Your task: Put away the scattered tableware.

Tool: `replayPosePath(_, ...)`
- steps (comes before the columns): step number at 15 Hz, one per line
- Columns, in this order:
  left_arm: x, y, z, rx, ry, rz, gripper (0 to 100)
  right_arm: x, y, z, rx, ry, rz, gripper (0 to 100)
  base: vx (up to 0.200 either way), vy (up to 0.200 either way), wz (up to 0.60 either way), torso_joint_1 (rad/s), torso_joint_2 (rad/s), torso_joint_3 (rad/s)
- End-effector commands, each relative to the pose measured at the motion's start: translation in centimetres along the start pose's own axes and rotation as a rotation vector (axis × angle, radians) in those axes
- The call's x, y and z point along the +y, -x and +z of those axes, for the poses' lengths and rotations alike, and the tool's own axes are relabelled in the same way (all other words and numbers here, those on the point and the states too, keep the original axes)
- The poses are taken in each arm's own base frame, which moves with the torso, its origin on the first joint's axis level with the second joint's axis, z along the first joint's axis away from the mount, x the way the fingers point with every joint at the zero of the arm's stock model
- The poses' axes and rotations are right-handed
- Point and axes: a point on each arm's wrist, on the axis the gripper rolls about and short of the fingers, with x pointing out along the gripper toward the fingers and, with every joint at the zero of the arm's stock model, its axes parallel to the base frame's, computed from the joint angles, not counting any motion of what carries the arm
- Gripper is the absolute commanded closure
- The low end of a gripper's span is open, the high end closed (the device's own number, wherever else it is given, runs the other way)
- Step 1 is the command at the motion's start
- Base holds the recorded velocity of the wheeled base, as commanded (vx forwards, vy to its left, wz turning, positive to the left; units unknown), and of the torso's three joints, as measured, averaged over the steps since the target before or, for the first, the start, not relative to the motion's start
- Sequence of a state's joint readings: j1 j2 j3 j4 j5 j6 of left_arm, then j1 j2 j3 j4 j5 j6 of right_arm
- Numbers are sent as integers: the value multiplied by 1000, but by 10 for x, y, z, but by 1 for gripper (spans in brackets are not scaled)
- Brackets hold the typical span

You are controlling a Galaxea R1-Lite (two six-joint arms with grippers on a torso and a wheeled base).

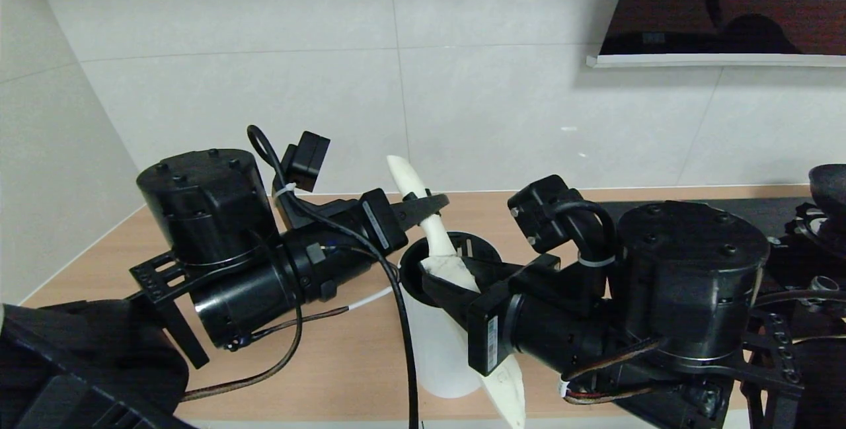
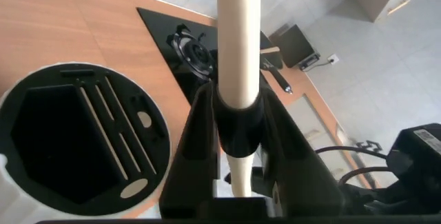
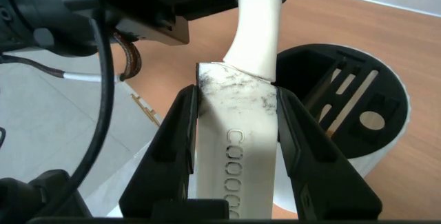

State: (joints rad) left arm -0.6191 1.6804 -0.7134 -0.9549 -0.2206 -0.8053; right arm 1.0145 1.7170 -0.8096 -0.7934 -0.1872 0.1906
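Your work sits on a light wooden countertop backed by a white tiled wall. A black glass cooktop lies off to the right, with a dark glossy panel on the wall above it. Near the counter's front edge stands a white cylindrical utensil holder. Its black insert has several narrow slots and 2 round holes. A black cable from the left arm drops across the front of the holder. The 2 wrists crowd over it, so the head camera sees little of its mouth. The all-white knife has a row of raised characters and grey smudges on its blade. A small printed sticker on the right wrist housing is too small to read. Your left arm comes in from the left, roughly level, and the left gripper is clamped tight around the rounded handle. Your right arm comes in from the right, pointing left, and the right gripper is closed onto the blade, 1 finger pressed against each side. The knife hangs in the air over the holder's mouth, tilted, with the handle end up toward the wall and the tip down toward the counter's front edge.
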Motion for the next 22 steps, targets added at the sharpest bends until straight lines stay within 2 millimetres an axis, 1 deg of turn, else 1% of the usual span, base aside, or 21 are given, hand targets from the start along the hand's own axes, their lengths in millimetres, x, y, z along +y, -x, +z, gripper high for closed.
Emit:
replayPosePath(1, -1, 0, 0, -1, -1, -3, 100, 0, 0, 1, -2, -2, 0, 100, 0, 0, 0, 0, 0, 0)
replayPosePath(6, -1, 1, 0, -2, -1, -2, 100, -1, 1, 2, -10, -1, -24, 100, 0, 0, 0, 0, 0, 0)
replayPosePath(7, -1, 1, 1, -5, -1, -4, 100, -1, 1, 1, -8, 0, -24, 0, 0, 0, 0, 0, 0, 0)
replayPosePath(12, -13, 4, -1, -12, -27, -33, 100, -1, 7, 8, -30, -6, -20, 0, 0, 0, 0, 0, 0, 0)
replayPosePath(14, -19, 6, 6, -65, -69, -20, 100, -5, 18, 18, -62, -11, -24, 0, 0, 0, 0, 0, 0, 0)
replayPosePath(15, -23, 8, 11, -82, -75, -24, 100, -12, 26, 26, -85, -15, -39, 0, 0, 0, 0, 0, 0, 0)
replayPosePath(16, -25, 10, 14, -88, -76, -25, 100, -15, 29, 30, -98, -16, -47, 0, 0, 0, 0, 0, 0, 0)
replayPosePath(17, -35, 19, 27, -105, -78, -18, 100, -27, 39, 39, -132, -18, -85, 0, 0, 0, 0, 0, 0, 0)
replayPosePath(18, -42, 27, 37, -104, -79, 1, 100, -33, 45, 44, -146, -19, -106, 0, 0, 0, 0, 0, 0, 0)
replayPosePath(19, -56, 43, 47, -92, -123, 26, 100, -44, 55, 51, -144, -20, -148, 0, 0, 0, 0, 0, 0, 0)
replayPosePath(20, -63, 50, 53, -99, -172, 65, 100, -51, 59, 55, -135, -20, -173, 0, 0, 0, 0, 0, 0, 0)
replayPosePath(21, -76, 48, 67, -173, -215, 94, 100, -60, 61, 56, -123, -20, -185, 0, 0, 0, 0, 0, 0, 0)
replayPosePath(22, -82, 44, 70, -203, -229, 100, 100, -62, 61, 56, -120, -20, -190, 0, 0, 0, 0, 0, 0, 0)
